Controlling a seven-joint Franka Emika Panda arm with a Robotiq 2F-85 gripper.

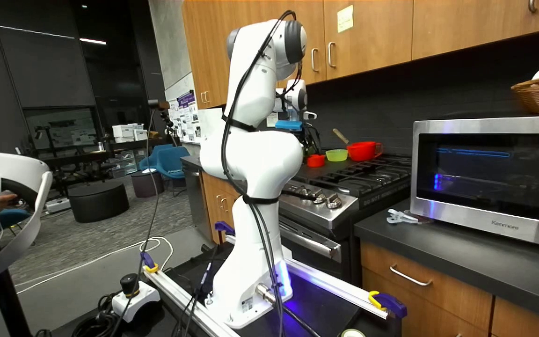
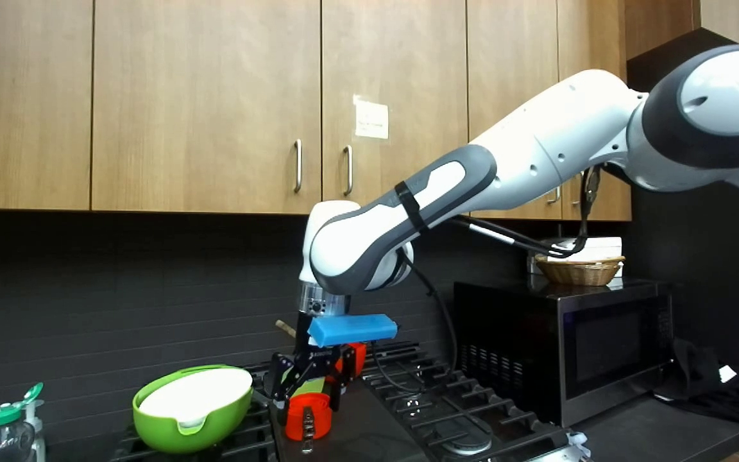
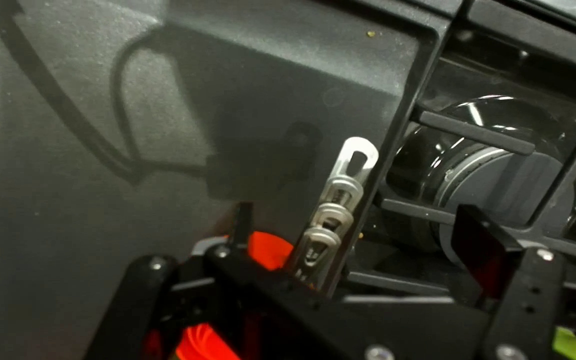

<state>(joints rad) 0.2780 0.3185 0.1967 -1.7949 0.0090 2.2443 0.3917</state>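
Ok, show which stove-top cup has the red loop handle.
The big red cup, rightmost of three in an exterior view; the small red cup and green cup show none.

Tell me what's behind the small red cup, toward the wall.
A green bowl, then a larger red mug nearer the wall. In an exterior view, the gripper covers part of both, and the small red cup hides the bowl's lower part.
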